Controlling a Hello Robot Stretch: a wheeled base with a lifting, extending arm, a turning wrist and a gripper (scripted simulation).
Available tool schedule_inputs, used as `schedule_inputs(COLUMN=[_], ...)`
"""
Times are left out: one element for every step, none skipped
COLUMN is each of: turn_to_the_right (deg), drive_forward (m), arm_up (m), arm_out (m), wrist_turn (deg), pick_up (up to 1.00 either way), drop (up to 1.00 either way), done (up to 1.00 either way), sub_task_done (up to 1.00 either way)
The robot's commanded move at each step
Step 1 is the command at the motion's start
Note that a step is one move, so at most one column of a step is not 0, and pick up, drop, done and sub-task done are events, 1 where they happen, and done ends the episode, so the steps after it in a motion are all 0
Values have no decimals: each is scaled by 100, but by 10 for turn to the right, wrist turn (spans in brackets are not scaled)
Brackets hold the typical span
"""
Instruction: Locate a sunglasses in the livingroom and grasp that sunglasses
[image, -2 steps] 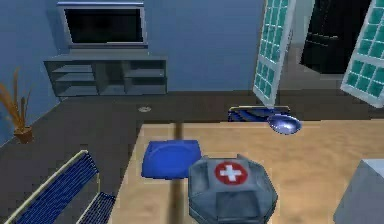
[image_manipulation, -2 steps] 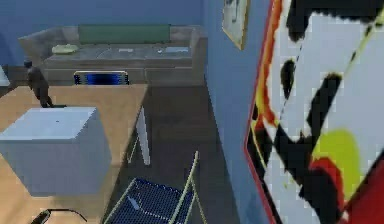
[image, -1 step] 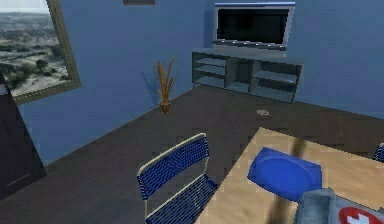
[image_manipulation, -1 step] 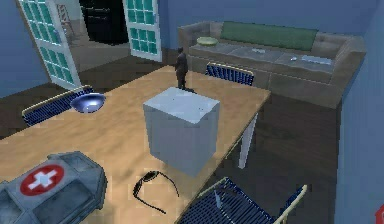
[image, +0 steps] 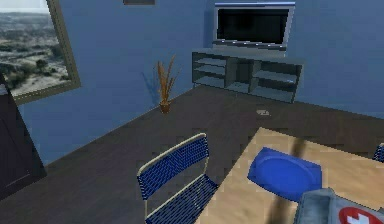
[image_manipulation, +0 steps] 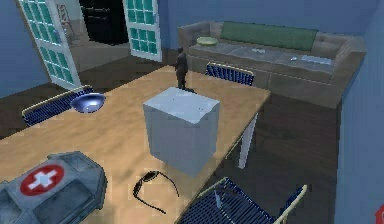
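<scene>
The arm side view is showing the sunglasses (image_manipulation: 150, 182): a thin dark frame lying flat on the wooden table (image_manipulation: 110, 140), near the edge at the bottom of the picture. They are sitting between a grey case (image_manipulation: 50, 185) with a red-and-white cross and a blue chair (image_manipulation: 235, 205), just below a white box (image_manipulation: 180, 128). Their long axis is running on a slant from upper left to lower right. The fuller, lens end is lying toward the upper left and the thin arms are trailing toward the lower right, though which way the lenses are facing cannot be told.

This view is also taking in a blue bowl (image_manipulation: 88, 102), a sofa (image_manipulation: 270, 50) behind the table, a small dark figure (image_manipulation: 181, 68) at the table's far end, and glass doors (image_manipulation: 45, 40).

The forward view is catching the same table, with a flat blue plate and the case at its lower right. It is adding a wall TV (image: 253, 25) over a grey cabinet (image: 247, 72), a plant (image: 164, 88) in the corner, a window (image: 35, 45) and another blue chair.

How the fingers are standing cannot be told.
</scene>
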Motion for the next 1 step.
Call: schedule_inputs(turn_to_the_right=[0], drive_forward=[0], arm_up=[36], arm_out=[0], wrist_turn=[0], pick_up=[0], drop=[0], done=[0], sub_task_done=[0])
